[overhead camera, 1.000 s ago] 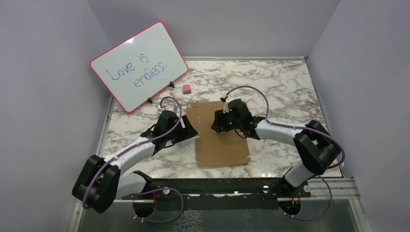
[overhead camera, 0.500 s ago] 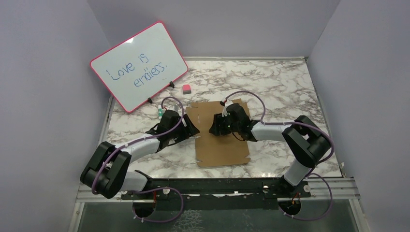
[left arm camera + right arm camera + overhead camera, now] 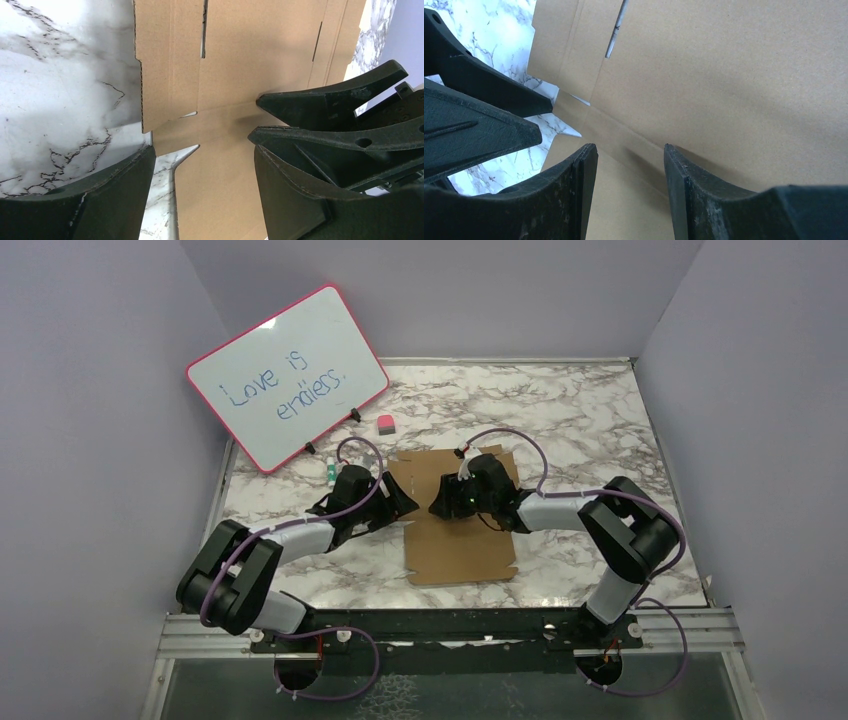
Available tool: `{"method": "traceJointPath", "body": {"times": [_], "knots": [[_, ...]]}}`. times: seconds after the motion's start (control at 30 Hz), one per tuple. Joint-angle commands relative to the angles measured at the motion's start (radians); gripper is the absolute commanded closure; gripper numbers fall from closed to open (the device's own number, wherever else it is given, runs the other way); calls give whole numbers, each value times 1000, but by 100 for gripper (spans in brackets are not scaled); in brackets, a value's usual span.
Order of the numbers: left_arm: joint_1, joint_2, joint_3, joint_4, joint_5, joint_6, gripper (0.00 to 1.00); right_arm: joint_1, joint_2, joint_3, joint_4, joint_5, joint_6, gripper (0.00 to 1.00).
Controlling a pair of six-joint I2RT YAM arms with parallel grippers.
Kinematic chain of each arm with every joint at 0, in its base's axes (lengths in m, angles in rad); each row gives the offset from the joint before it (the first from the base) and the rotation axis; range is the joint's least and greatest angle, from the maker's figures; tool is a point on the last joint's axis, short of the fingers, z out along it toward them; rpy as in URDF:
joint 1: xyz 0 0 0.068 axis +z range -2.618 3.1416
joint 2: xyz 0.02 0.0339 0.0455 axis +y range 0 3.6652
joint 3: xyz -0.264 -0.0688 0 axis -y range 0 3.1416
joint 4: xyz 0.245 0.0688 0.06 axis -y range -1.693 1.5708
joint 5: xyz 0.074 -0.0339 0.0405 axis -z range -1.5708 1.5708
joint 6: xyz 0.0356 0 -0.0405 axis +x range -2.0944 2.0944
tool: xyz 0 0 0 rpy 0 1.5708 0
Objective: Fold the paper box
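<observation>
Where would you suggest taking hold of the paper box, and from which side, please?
Probably its left side flap, approached low from the left by the left gripper. The paper box lies flat, so only an edge can be pinched, and that notched flap sits right at the open jaws.

Surface: white table [image 3: 600, 420] with grey-brown marble veining, metal-edged. 
Paper box [image 3: 460, 545] is seen lying flat near the middle, unfolded, as a brown die-cut sheet with slits and notched flaps. 
Pink-rimmed whiteboard [image 3: 285, 375] is propped tilted at the far-left corner, its lower edge on two small black feet [image 3: 355, 415]. 
Pink eraser [image 3: 385, 423] is noted just beside the board, apart from the sheet's far edge.
</observation>
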Motion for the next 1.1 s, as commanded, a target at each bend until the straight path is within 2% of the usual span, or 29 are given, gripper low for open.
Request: {"method": "traceJointPath", "body": {"times": [0.0,0.37,0.73,0.93,1.07], "knots": [[-2,-8,-7,-1,35,-36,26,4,30,-10,-1,-39,12,43],[-3,-98,39,10,52,-84,28,4,71,-15,35,-64,38,43],[-20,-34,76,12,89,-70,29,4,79,-11,51,-67,58,43],[-18,-104,114,-181,-43,52,28,4,83,-14,59,-72,63,43],[25,-151,61,-196,-62,81,28,4,81,-17,59,-70,63,43]]}}
